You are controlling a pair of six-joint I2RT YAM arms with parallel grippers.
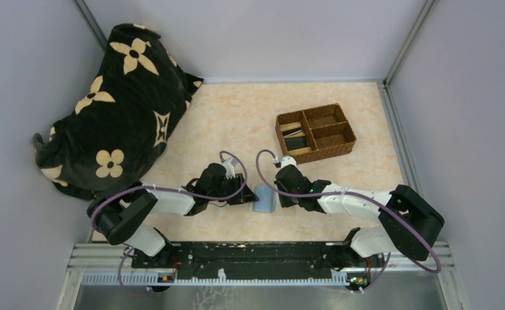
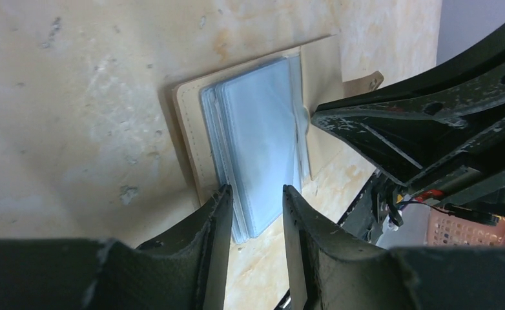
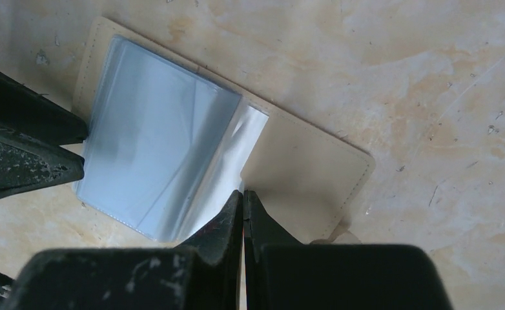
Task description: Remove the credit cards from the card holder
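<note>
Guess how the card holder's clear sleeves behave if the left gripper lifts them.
Probably floppy: the sleeves are thin film, fanned and buckled near the spine. Likely slippery, given the glossy sheen. The card holder looks light and flat, so it may lift along unless the shut right gripper pins it.

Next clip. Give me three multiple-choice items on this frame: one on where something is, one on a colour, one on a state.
1. Where does the card holder lie?
A. in the woven tray
B. open on the table
C. on the black cloth

2. What colour are its inner sleeves?
A. red
B. black
C. pale blue

3. How does the right pincer stand?
A. shut
B. wide open
C. out of view

Key:
1. B, the top view shows it flat on the table surface.
2. C, both wrist views show pale blue sleeves.
3. A, its fingers meet with no gap.
</note>
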